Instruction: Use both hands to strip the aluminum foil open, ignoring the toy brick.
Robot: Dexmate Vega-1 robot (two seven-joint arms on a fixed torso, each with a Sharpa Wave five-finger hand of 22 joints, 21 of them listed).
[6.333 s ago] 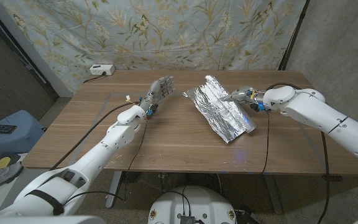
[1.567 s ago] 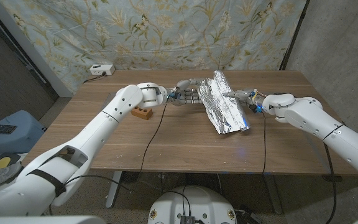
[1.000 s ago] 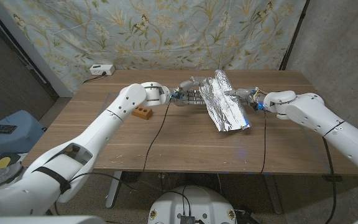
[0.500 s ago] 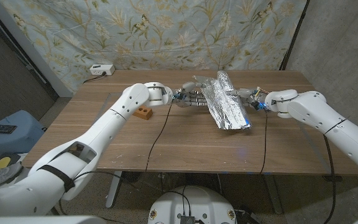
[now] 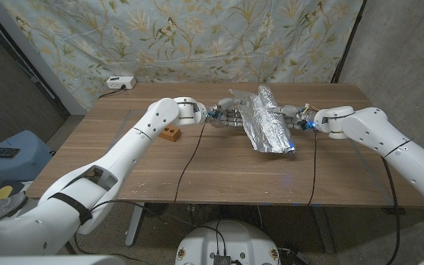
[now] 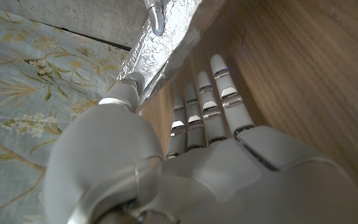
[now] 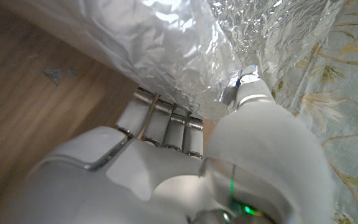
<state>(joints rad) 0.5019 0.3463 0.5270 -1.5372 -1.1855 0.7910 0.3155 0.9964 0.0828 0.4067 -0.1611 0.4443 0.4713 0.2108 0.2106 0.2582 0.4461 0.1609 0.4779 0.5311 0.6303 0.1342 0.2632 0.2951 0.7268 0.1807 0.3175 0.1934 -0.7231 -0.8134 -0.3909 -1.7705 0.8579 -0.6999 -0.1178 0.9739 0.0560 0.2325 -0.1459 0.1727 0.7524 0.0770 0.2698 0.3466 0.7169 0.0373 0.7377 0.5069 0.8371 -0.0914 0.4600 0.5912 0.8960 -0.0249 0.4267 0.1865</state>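
The crumpled aluminum foil lies across the table's middle right, its far end raised into a ridge. My left hand reaches in from the left and is still open around the foil's left edge. In the left wrist view its thumb lies on the foil while its fingers run beneath it. My right hand grips the foil's right edge; in the right wrist view the thumb presses on top of the foil with the fingers under it. The orange toy brick sits apart, left of the foil.
A white power strip lies at the table's back left corner. A floral cloth hangs behind the wooden table. A blue bin stands on the floor to the left.
My left hand has swung right from mid-table to the foil's left edge. The foil has turned and moved a little, still held up by my right hand. The brick has come into view.
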